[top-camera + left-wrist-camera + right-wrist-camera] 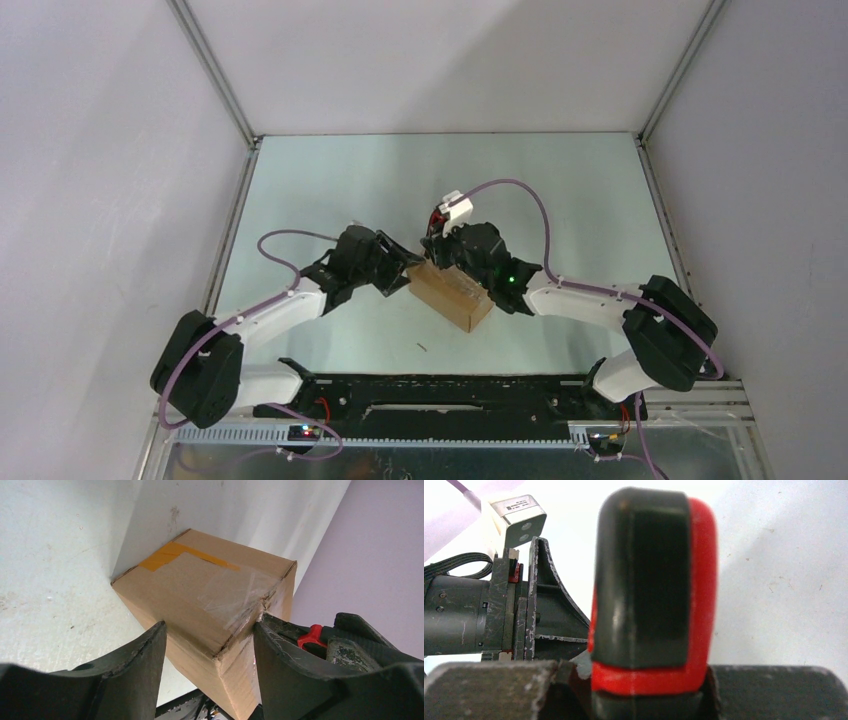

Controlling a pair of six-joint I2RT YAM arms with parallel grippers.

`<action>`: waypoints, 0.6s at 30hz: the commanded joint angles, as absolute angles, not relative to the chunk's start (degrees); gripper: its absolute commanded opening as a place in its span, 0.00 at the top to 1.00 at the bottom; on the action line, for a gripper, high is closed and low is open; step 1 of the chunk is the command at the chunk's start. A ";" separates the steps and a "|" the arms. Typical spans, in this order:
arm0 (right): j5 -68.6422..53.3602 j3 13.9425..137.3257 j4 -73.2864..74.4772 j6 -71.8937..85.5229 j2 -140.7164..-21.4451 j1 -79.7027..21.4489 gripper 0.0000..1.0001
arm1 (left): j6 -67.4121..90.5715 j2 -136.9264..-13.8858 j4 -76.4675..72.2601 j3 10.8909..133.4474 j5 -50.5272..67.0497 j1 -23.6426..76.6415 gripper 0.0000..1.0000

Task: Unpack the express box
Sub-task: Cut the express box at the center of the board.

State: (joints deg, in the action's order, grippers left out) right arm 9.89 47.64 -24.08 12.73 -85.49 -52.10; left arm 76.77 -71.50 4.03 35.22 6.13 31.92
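My left gripper (209,630): jaws apart, astride left end of express box (200,585) | right gripper (649,682): clenched on utility knife (644,580) | box likely light, stiff (tape slick; I'd pinch bare cardboard sides)

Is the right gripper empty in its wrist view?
No, the right gripper is shut on a red-and-black utility knife, whose handle fills the middle of the view.

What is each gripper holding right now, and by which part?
Right gripper clamps the utility knife by the middle of its handle. Left gripper straddles a corner of the express box; grip uncertain.
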 commanded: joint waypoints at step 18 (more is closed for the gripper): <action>15.00 53.35 -23.55 6.87 -81.77 -54.40 1.00 | 78.03 -73.37 14.73 35.23 -3.80 33.75 0.48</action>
